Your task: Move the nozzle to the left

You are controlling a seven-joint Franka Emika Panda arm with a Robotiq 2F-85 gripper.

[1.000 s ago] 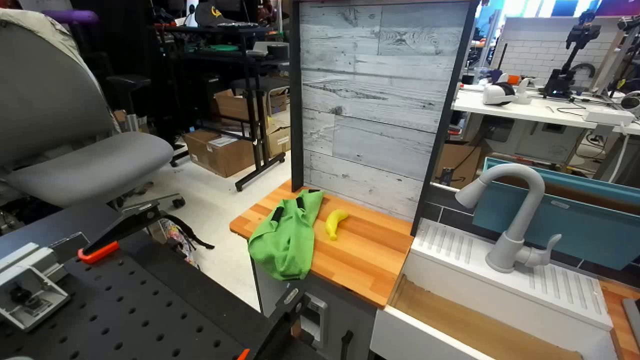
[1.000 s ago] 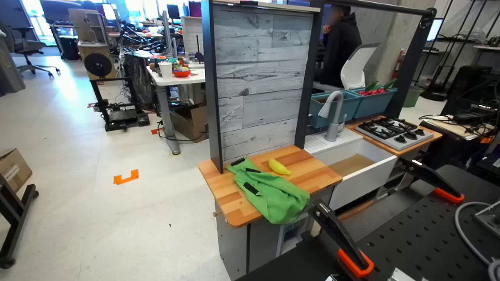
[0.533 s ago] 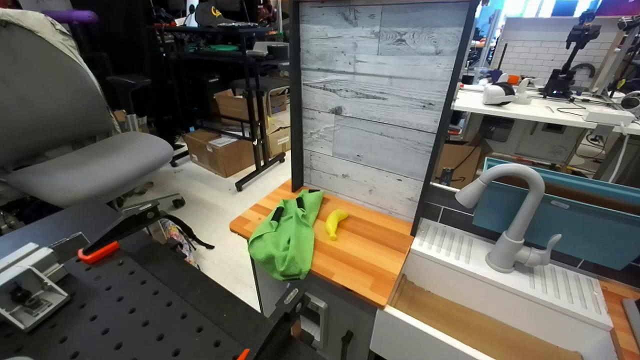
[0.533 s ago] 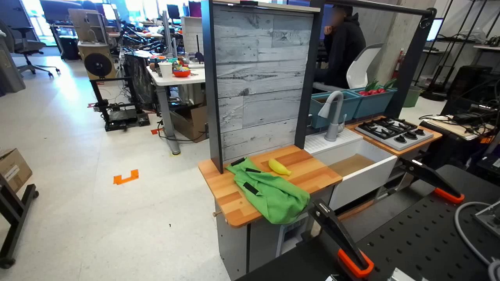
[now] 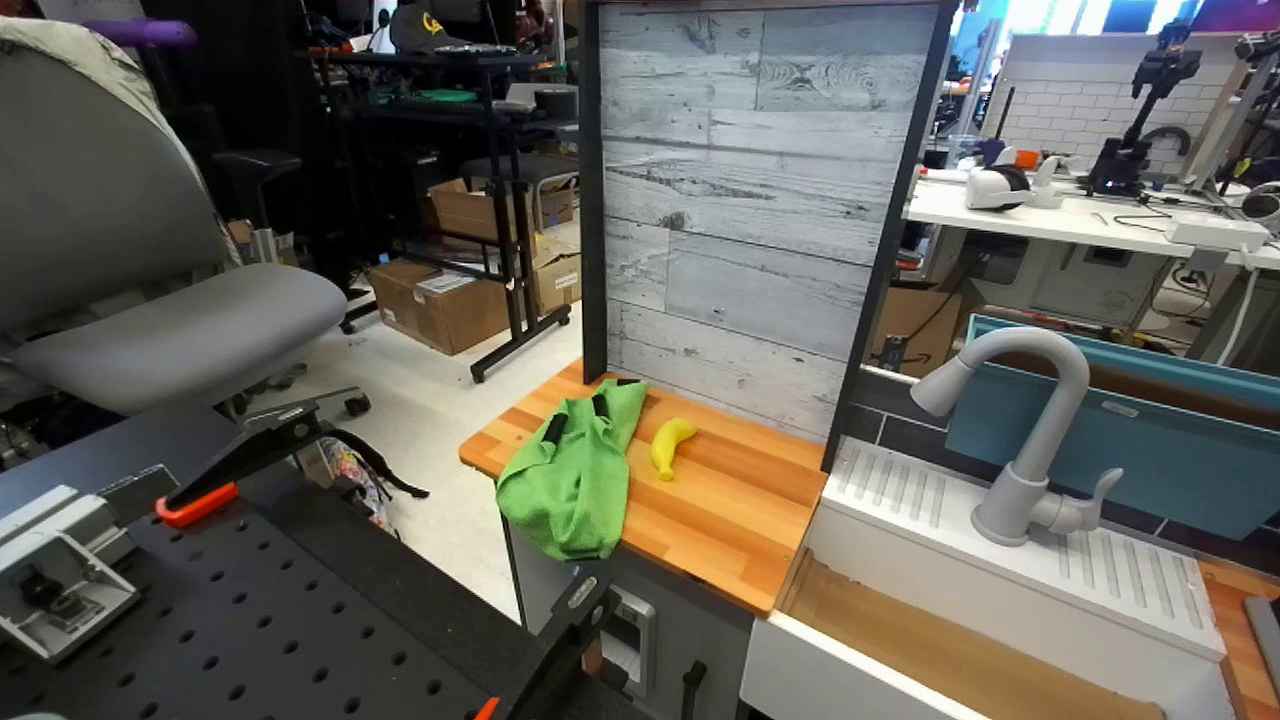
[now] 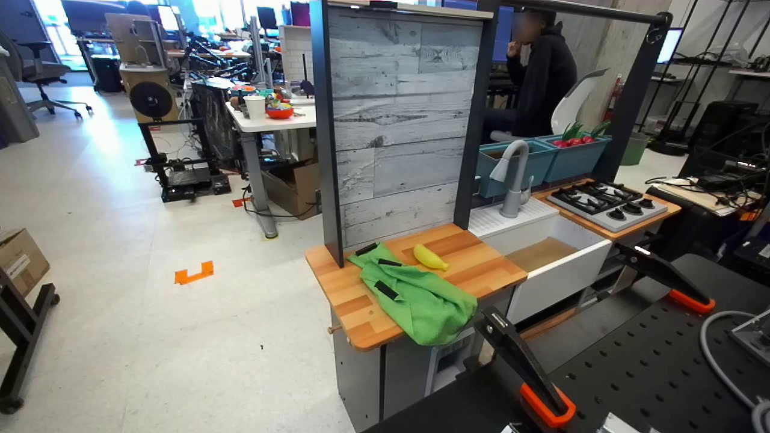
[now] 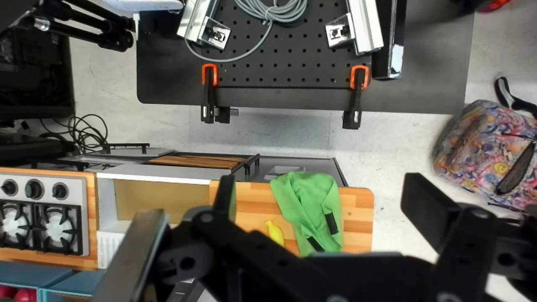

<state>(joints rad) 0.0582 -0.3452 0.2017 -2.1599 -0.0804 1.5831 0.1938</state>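
The light grey curved gooseneck faucet spout stands upright on the ribbed white ledge along the back of the rectangular white sink. In both exterior views its arch bends toward the left of the picture, to the side where a pale grey wood-plank panel rises, and its flared end tilts downward, apart from that panel. A grey lever handle juts from the opposite side of the spout's base, and a long teal planter sits just behind.

The black two-jawed hand shows in the wrist view, its jaws spread wide apart; in that picture one of them hides part of the sink. The hand is high above the counter.

Left of the sink in both exterior views, a striped wooden surface carries a limp green cloth with black strips, drooping over the front edge, and a smooth yellow banana lying just beside it, on the sink side. Right of the sink, in an exterior view, sits a grey stovetop with black grates and knobs.
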